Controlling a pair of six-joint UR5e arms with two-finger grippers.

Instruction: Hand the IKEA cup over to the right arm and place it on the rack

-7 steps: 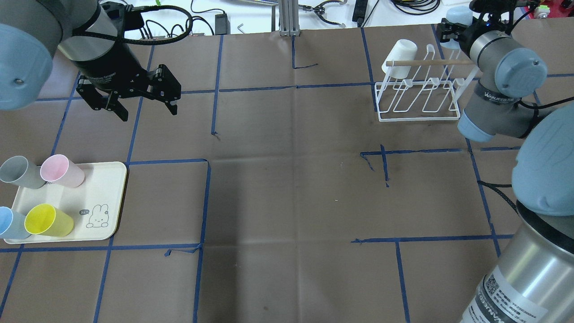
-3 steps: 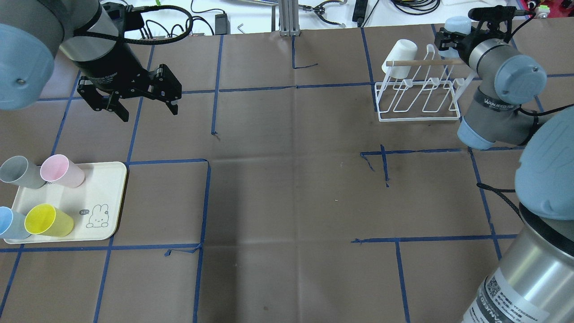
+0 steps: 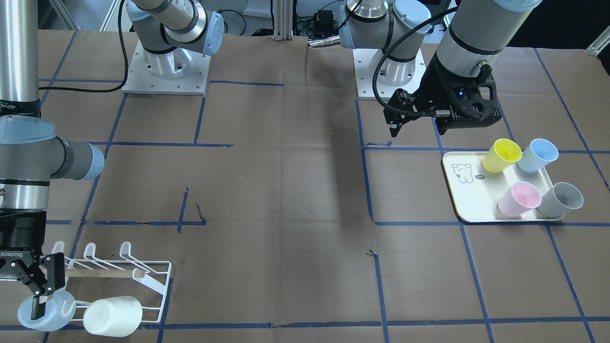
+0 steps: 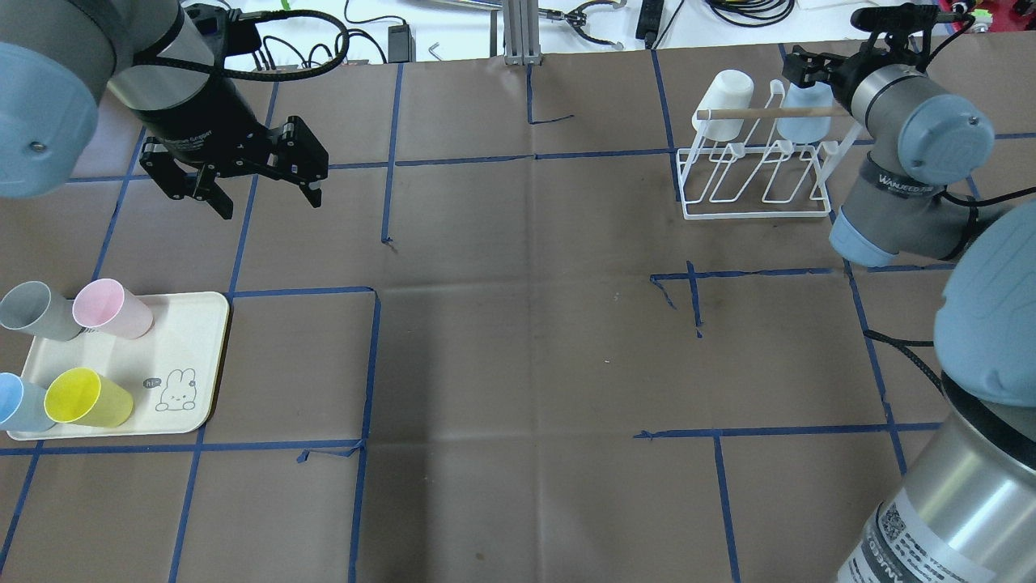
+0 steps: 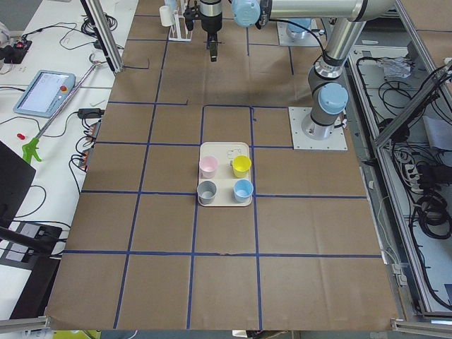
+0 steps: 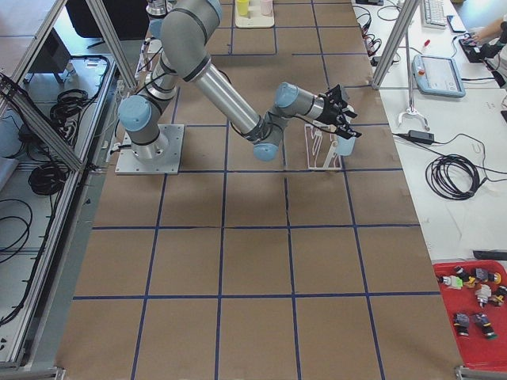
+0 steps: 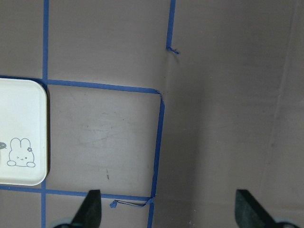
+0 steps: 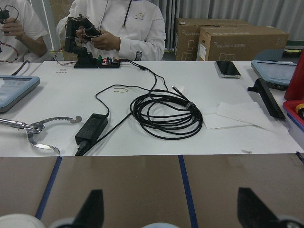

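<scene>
Front-facing view: the light blue cup [image 3: 52,314] sits on the rack [image 3: 143,281] at the near left, just beside a white cup [image 3: 112,315], with the right gripper [image 3: 45,299] still at it. Hand-over reads as done and placing nearly done, with only the retreat left.

Overhead view: the left gripper [image 4: 269,206] hangs open and empty at the left, beyond the tray [image 4: 190,324]. Against the earlier frame, the blue cup has come down from above the rack's far right corner onto the prongs.

Right wrist view: the fingers [image 8: 92,211] stand spread wide, clamping nothing.
</scene>
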